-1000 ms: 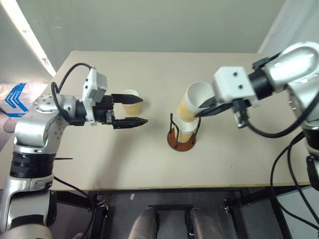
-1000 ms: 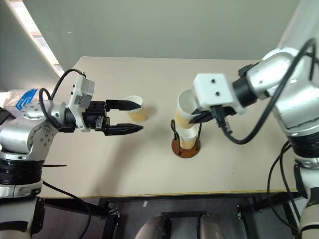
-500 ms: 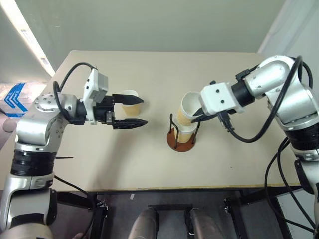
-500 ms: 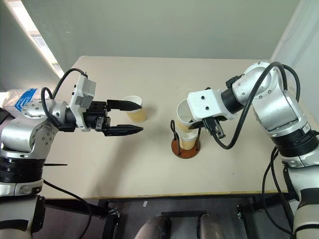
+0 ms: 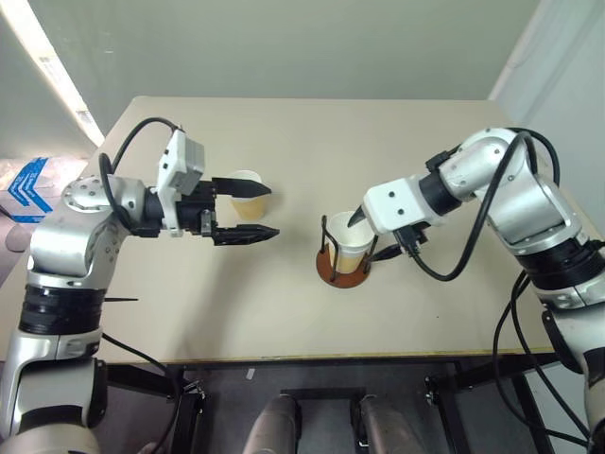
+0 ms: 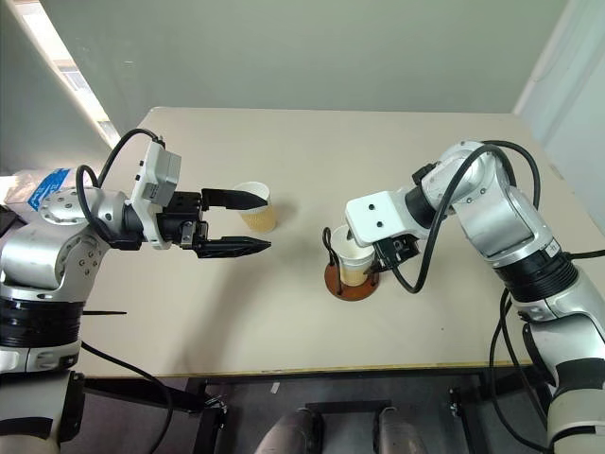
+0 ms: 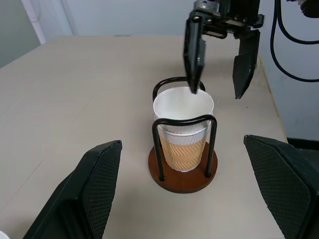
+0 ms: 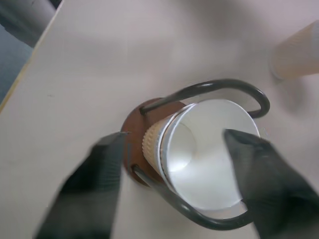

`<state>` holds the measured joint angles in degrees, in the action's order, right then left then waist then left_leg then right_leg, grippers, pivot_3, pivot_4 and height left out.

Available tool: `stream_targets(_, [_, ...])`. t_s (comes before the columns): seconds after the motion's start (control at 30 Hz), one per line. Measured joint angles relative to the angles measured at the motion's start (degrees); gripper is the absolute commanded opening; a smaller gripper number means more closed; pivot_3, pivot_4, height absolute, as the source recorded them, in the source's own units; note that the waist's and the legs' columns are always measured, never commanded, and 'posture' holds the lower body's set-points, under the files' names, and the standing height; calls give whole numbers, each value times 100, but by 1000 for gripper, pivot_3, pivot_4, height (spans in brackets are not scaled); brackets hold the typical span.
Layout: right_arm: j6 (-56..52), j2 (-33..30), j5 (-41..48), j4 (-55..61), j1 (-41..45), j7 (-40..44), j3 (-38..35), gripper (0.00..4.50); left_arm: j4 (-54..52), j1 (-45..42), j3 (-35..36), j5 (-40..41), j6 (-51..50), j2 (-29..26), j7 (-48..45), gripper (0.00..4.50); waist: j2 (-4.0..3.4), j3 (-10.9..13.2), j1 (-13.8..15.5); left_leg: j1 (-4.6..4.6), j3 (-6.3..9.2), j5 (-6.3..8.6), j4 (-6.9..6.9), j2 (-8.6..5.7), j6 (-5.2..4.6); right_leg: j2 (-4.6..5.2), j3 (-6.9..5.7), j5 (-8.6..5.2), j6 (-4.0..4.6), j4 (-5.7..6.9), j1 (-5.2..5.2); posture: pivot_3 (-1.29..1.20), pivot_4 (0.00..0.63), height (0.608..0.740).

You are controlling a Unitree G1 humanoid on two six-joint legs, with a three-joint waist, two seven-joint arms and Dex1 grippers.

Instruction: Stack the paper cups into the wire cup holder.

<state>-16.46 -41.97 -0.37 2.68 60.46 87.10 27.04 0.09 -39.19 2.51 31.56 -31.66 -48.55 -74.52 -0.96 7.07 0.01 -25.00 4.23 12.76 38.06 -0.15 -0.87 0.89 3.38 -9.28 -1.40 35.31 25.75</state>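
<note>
The surface (image 5: 284,303) is a pale tan top, wide and mostly bare; its near edge runs along the 6 o'clock side, its far edge lies against a grey wall at 12 o'clock, and open room spreads on every side of the objects.

The right hand (image 7: 219,64) hangs over the wire cup holder (image 5: 342,270), fingers spread, one fingertip (image 7: 193,74) at the rim of the top cup, the other outside the wire loop. In the head views the white wrist block covers most of these fingers. Whether the fingertip touches the rim cannot be told.

The left hand (image 5: 248,210) is held level at 9 o'clock from the holder, well apart from it, fingers spread and holding nothing. Its upper finger crosses the front of a lone paper cup (image 5: 248,200), hiding part of that cup's rim.

Inside the holder, near the surface's centre, the nested cups (image 7: 183,134) stand upright between the two wire loops; the lower cup shows as a white rim and a ribbed tan band beneath the upper one.
</note>
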Motion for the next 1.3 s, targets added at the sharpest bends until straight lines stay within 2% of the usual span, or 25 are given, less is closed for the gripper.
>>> stream_targets(0.13, [-391, 100, 128, -180, 96, -272, -240, 4476, 65, -27, -54, -349, 212, -45, 164, 4322, -1, 1, 2, -1, 0, -1, 1, -1, 2, 0, 1, 0, 0, 1, 2, 0, 150, 740])
stream_targets(0.3, [-2177, -34, 1272, 153, 159, -669, -1686, 4476, 343, -331, -309, -1392, 1028, -333, 616, 4322, 8, 3, 31, -7, -1, -2, -3, -2, 4, -1, 0, -4, 7, -13, 0, 0, 150, 740])
stream_targets(0.37, [-2854, -172, 1688, 516, -23, -930, -2224, 4476, 527, -435, -487, -1929, 1514, -516, 653, 4322, 10, 1, 28, -2, 0, 2, -3, -3, 8, -1, 2, -9, 13, -17, -5, 0, 150, 740])
stream_targets(0.47, [-3442, -183, 2057, 851, -405, -1304, -2570, 4476, 832, -544, -818, -2509, 2034, -542, 780, 4322, 10, 1, 23, -2, -1, 3, -4, -3, 9, -1, 3, -10, 13, -14, -1, 0, 150, 740])
stream_targets(0.53, [-3832, -110, 2342, 1120, -744, -1681, -2806, 4476, 1263, -711, -1246, -3230, 2618, -551, 932, 4322, 8, 3, 26, -5, 1, 3, -4, -3, 9, -1, 4, -9, 11, -4, 7, 0, 150, 740])
stream_targets(0.63, [-4123, -107, 2606, 1289, -962, -2021, -3063, 4476, 1835, -1033, -1593, -3701, 3002, -311, 1033, 4322, 9, 3, 41, -8, 4, 3, -2, -3, 9, -1, 1, -8, 10, 5, 10, 0, 150, 740])
stream_targets(0.8, [-4305, -115, 2963, 1621, -1218, -2453, -3124, 4476, 2990, -1728, -1942, -4305, 3658, 227, 1402, 4322, 10, 3, 45, -7, 3, 2, 3, -5, 8, 1, 2, -4, 3, 10, 9, 0, 150, 740])
stream_targets(0.97, [-4416, -197, 3265, 1736, -1272, -2737, -3127, 4476, 3773, -2043, -2040, -4581, 4034, 580, 1604, 4322, 10, 3, 40, -13, 3, 4, -1, -5, 6, -1, 2, 7, -21, 5, 14, 0, 150, 740])
stream_targets(1.13, [-4474, -419, 3527, 1762, -1389, -2852, -3153, 4476, 4278, -2179, -2213, -4847, 4178, 689, 1590, 4322, 10, 3, 43, -19, 4, 7, -2, -5, 3, -1, 1, 13, -41, -5, 15, 0, 150, 740])
stream_targets(1.3, [-4483, -564, 3704, 1762, -1453, -2956, -3217, 4476, 4344, -2223, -2239, -4990, 4264, 687, 1592, 4322, 10, 3, 49, -26, 4, 9, 1, -5, -1, -1, 0, 17, -49, -14, 15, 0, 150, 740])
